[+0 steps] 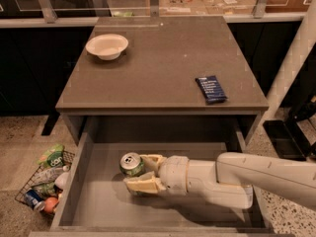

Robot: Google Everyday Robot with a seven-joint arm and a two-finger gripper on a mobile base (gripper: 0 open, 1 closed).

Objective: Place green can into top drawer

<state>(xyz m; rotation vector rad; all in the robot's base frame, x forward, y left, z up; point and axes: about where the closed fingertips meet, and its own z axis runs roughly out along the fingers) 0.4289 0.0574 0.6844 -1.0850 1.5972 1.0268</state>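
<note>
The green can [131, 165], with its silver top and pull tab facing up, sits between the cream fingers [142, 184] of my gripper [140, 173] inside the open top drawer [94, 199]. The gripper reaches in from the right on a white arm and is shut on the can. The can is at the drawer's left-middle, low over the grey floor; I cannot tell whether it touches the floor. The drawer is pulled out below the grey-brown table [158, 68].
A white bowl [106, 46] stands at the table's back left. A dark blue packet [211, 89] lies near its right front edge. A wire basket of litter [42, 184] sits on the floor left of the drawer. A white post rises at the right.
</note>
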